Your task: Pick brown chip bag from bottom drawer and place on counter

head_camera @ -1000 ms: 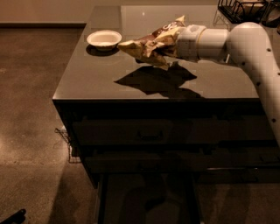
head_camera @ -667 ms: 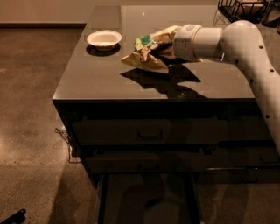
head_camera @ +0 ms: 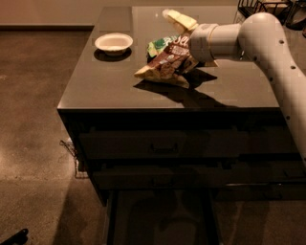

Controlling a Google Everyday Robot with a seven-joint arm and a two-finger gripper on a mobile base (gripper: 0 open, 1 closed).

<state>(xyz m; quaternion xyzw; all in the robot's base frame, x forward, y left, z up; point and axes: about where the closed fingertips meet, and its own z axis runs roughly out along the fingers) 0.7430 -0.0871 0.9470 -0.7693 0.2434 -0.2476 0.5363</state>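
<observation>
The brown chip bag (head_camera: 165, 64) lies tilted on the counter (head_camera: 110, 81), its lower edge at the surface and its upper end against my gripper (head_camera: 184, 45). The gripper reaches in from the right, over the middle of the counter. Its upper finger (head_camera: 179, 20) stands raised well clear of the bag; the lower finger is hidden behind the bag. The gripper is open. The bottom drawer (head_camera: 158, 220) is pulled out below the cabinet, and its dark floor shows nothing on it.
A green chip bag (head_camera: 158, 46) lies just behind the brown one. A white bowl (head_camera: 114, 43) sits at the counter's back left. A dark wire rack (head_camera: 267, 7) stands at the back right. Two shut handled drawers (head_camera: 162, 146) are above the open one.
The brown bag settled onto the counter as the gripper opened. The upper finger has lifted away from the bag, which now sits lower.
</observation>
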